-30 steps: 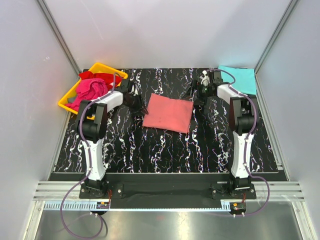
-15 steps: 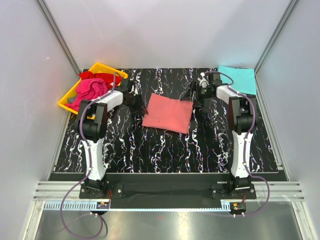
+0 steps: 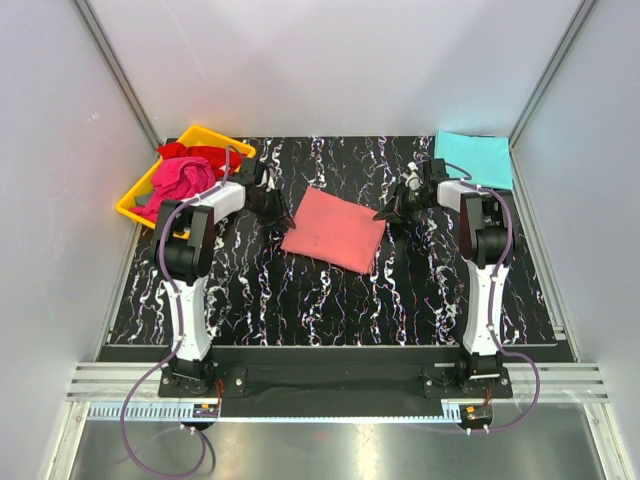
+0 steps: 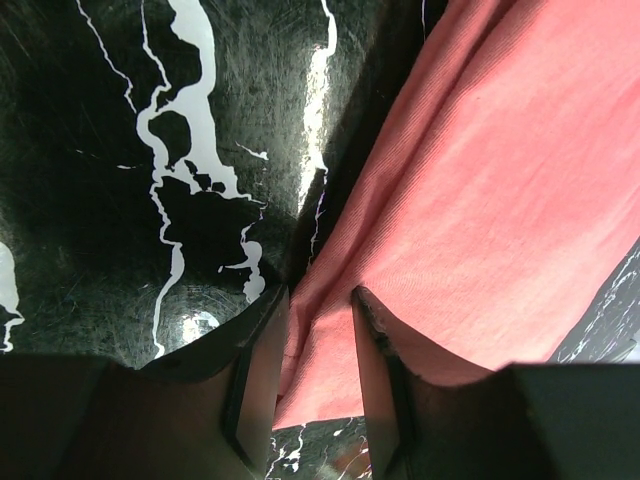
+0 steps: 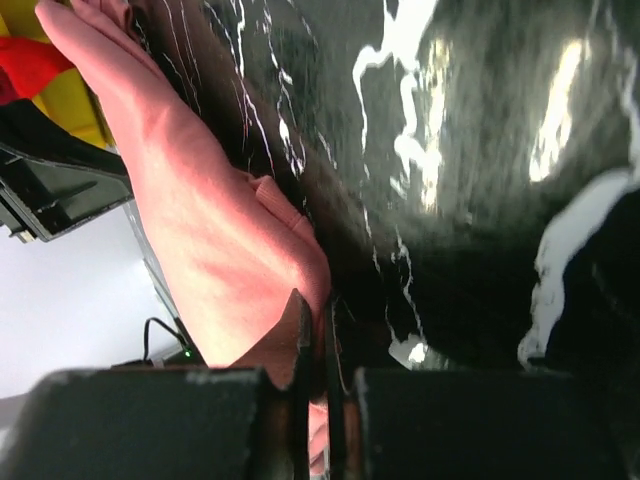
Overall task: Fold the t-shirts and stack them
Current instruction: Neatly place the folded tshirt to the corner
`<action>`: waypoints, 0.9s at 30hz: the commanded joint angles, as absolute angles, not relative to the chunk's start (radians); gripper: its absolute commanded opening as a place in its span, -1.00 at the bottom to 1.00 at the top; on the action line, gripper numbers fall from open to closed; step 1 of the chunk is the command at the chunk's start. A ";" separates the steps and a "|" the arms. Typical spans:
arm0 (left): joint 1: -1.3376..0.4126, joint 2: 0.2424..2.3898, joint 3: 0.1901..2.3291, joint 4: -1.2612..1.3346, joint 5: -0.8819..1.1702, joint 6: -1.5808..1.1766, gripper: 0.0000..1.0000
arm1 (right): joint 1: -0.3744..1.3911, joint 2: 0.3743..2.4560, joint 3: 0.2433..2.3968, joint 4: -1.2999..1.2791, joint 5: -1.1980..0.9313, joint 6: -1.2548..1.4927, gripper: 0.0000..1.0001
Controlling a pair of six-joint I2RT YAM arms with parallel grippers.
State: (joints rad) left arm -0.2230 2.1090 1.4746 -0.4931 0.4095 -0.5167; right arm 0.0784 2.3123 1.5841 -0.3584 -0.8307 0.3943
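Note:
A folded salmon-pink t-shirt (image 3: 335,230) lies mid-table. My left gripper (image 3: 277,213) is at its left edge. In the left wrist view the jaws (image 4: 318,295) stand partly closed, with a fold of the pink cloth (image 4: 480,180) filling the gap. My right gripper (image 3: 388,213) is at the shirt's right edge. Its jaws (image 5: 314,300) are pinched nearly together on the pink hem (image 5: 200,220). A turquoise t-shirt (image 3: 475,158) lies folded flat at the back right corner. Magenta (image 3: 180,178) and red (image 3: 205,155) t-shirts are bunched in the tray.
The yellow tray (image 3: 215,135) sits at the back left corner, half over the table's edge. Black marbled tabletop (image 3: 330,290) stretches in front of the pink shirt. Grey walls close in on three sides.
My right gripper dropped to the pink shirt's right edge and shut on it. The shirt's right side shifted and it turned slightly. The left gripper stayed at the left edge.

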 commanded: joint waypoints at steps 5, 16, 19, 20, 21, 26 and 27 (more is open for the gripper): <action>-0.239 2.128 1.456 -0.526 0.322 -0.482 -0.22 | 0.156 2.063 1.506 -0.301 -0.671 0.486 -1.00; -0.241 2.008 1.590 -0.667 0.248 -0.474 -0.10 | 0.196 2.003 1.566 -0.446 -0.480 0.371 -1.00; -0.241 1.956 1.656 -0.716 0.258 -0.465 -0.06 | 0.190 2.023 1.620 -0.498 -0.454 0.289 -1.00; -0.241 1.925 1.669 -0.725 0.270 -0.459 -0.05 | 0.186 2.031 1.637 -0.512 -0.454 0.269 -1.00; -0.241 1.910 1.677 -0.739 0.270 -0.447 -0.04 | 0.167 2.040 1.667 -0.537 -0.451 0.252 -1.00; -0.242 1.763 1.606 -0.738 0.271 -0.411 -0.02 | 0.114 2.051 1.706 -0.548 -0.473 0.158 -1.00; -0.242 1.735 1.548 -0.724 0.281 -0.410 -0.02 | 0.110 2.055 1.745 -0.590 -0.453 0.137 -1.00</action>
State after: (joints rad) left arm -0.2428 1.8549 1.6112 -0.7208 0.2810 -0.4480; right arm 0.1410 2.0563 1.6600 -0.5343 -0.4862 0.2359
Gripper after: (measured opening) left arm 0.489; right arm 0.041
